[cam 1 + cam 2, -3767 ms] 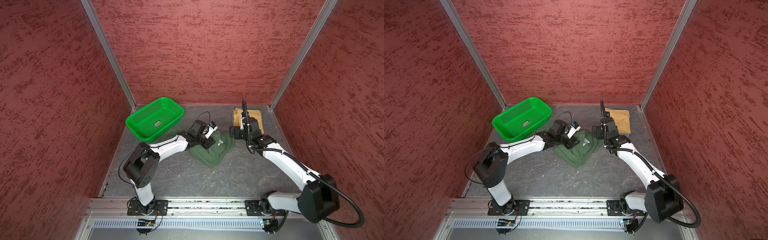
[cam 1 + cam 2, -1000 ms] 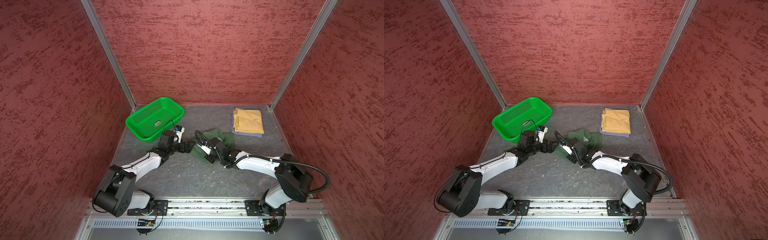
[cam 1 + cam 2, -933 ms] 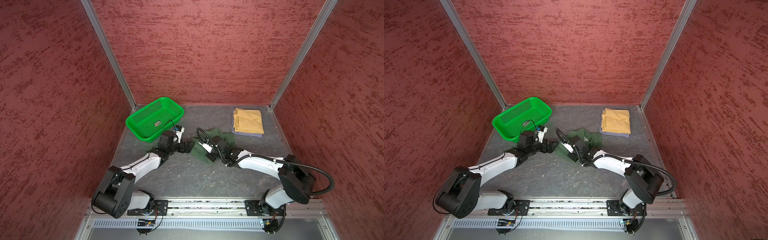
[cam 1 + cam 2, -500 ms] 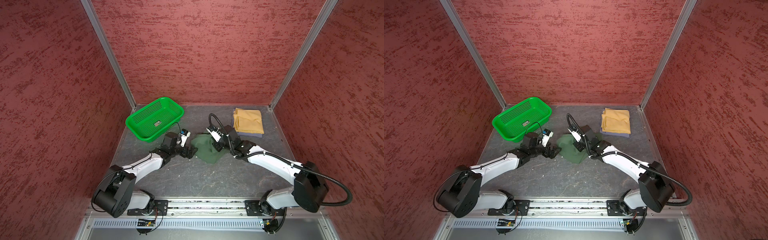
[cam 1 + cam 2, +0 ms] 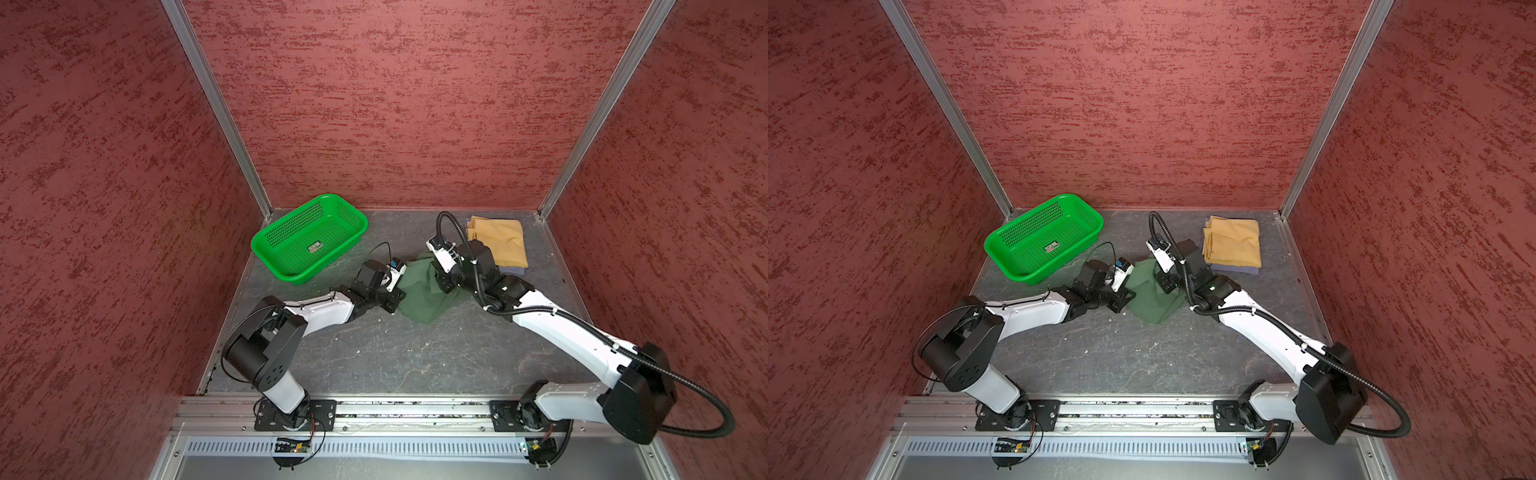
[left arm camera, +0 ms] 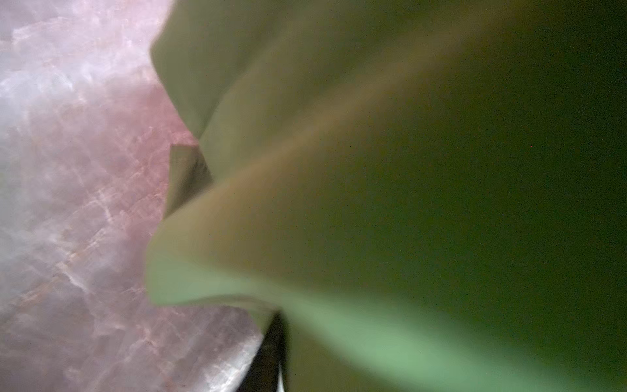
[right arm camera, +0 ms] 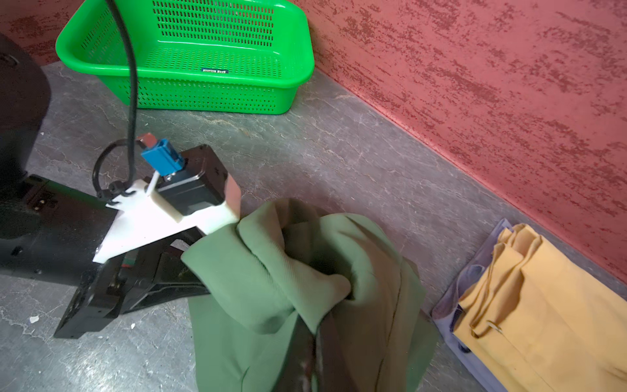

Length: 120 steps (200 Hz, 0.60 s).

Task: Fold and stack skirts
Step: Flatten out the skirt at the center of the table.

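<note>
Where it hangs pinched, the dark green skirt [image 7: 264, 278] bunches softly.

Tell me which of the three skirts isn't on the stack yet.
The dark green skirt: it is bunched mid-table, pinched in the right gripper, while the mustard-yellow skirt lies folded on the lavender-grey skirt near the back wall.
</note>
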{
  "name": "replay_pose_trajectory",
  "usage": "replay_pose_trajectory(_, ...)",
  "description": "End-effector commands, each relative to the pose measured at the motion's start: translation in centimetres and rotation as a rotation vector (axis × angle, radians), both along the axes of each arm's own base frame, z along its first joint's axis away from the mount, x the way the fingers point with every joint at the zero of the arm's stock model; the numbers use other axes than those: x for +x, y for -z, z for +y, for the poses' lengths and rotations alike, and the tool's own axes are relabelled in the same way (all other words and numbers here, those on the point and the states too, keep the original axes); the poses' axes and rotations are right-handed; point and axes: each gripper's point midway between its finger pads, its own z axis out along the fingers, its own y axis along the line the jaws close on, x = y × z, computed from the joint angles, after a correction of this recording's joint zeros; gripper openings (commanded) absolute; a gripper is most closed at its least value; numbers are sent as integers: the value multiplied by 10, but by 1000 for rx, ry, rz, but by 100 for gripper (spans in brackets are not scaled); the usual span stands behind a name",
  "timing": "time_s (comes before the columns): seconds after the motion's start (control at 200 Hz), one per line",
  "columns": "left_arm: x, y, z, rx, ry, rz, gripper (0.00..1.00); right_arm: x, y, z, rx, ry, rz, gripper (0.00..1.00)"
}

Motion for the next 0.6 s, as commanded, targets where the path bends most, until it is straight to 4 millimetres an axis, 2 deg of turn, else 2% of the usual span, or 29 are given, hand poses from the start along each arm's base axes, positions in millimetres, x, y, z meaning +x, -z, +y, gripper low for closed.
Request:
replay_pose_trajectory(0.0, 6, -25, 5, -10, -41, -75, 13, -1, -32, -8, 29, 14, -66, 0)
replay_pose_trajectory(0.13, 2, -53, 21, -10, -94, -152, 0, -5, -41, -17, 18, 34, -86, 0)
replay_pose_trajectory(0.406, -26, -120, 52, 22, -111, -272, 0, -19, -60, -36, 37, 82, -113, 0)
replay_pose_trajectory(0.596, -47, -152, 73, 94, -88, -319, 0, -28, -70, -47, 57, 116, -104, 0)
